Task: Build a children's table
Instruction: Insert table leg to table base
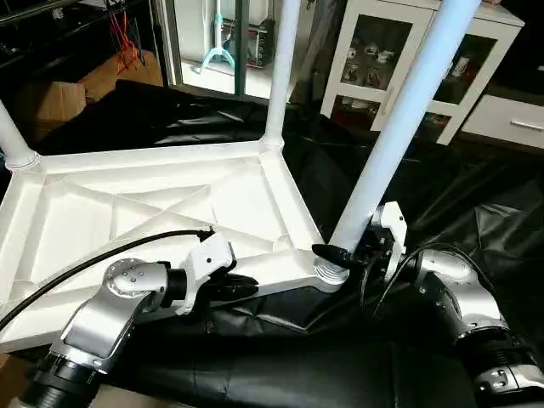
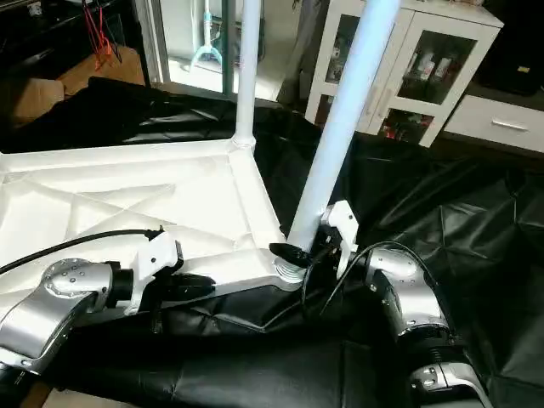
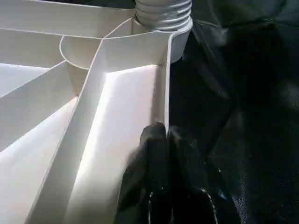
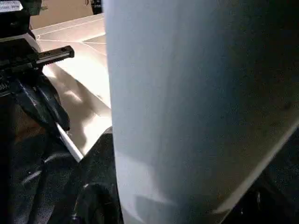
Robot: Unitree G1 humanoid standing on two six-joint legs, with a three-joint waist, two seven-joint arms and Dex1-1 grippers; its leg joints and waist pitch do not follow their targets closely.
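Note:
The children's table lies upside down: its white ribbed tabletop (image 1: 170, 204) rests on black sheeting. One leg (image 1: 282, 76) stands in the far right corner, and another leg (image 1: 13, 136) in the far left corner. A third leg (image 1: 399, 127) rises tilted from the near right corner socket (image 3: 163, 11). My right gripper (image 1: 352, 245) is shut at the base of this leg, just above the socket. Near that corner, my left gripper (image 1: 246, 285) is shut on the tabletop's near rim, its fingers (image 3: 154, 154) pinching the rim wall.
Crinkled black sheeting (image 1: 476, 212) covers the floor around the tabletop. A white glass-door cabinet (image 1: 399, 59) stands at the back right, and a cardboard box (image 1: 51, 98) at the back left. A black cable (image 1: 102, 255) runs over my left forearm.

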